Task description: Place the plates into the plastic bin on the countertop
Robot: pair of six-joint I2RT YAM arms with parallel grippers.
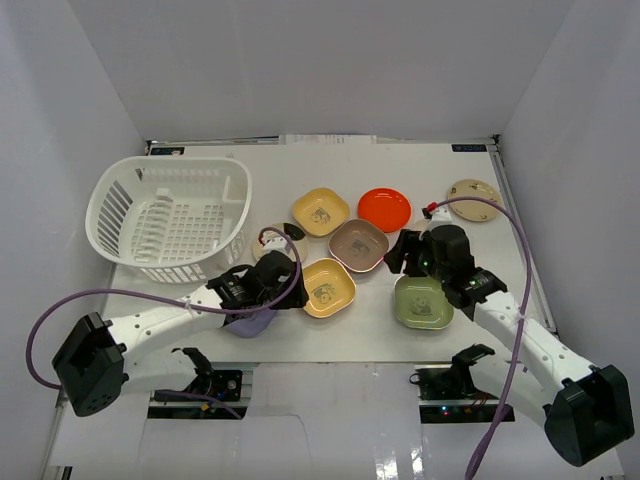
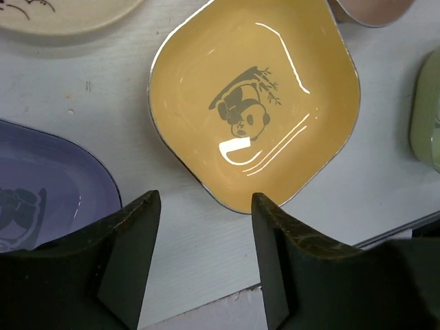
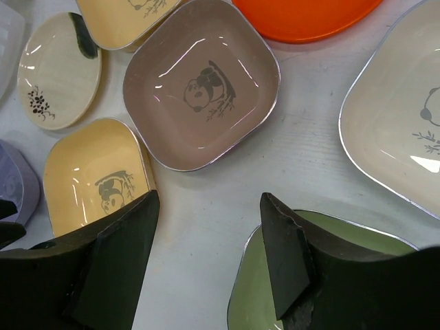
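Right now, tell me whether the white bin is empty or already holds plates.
Empty. The top view shows only bare rack ribs inside the plastic bin; the plates lie outside it on the countertop.

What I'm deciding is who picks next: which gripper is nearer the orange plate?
Right. The right gripper hovers just short of the orange plate; the left gripper is farther, left of the near yellow plate.

The white desk (image 1: pixel 375 332) carries a slotted white bin (image 1: pixel 165 215) at its left, with small plates (image 1: pixel 358 245) scattered to the right.
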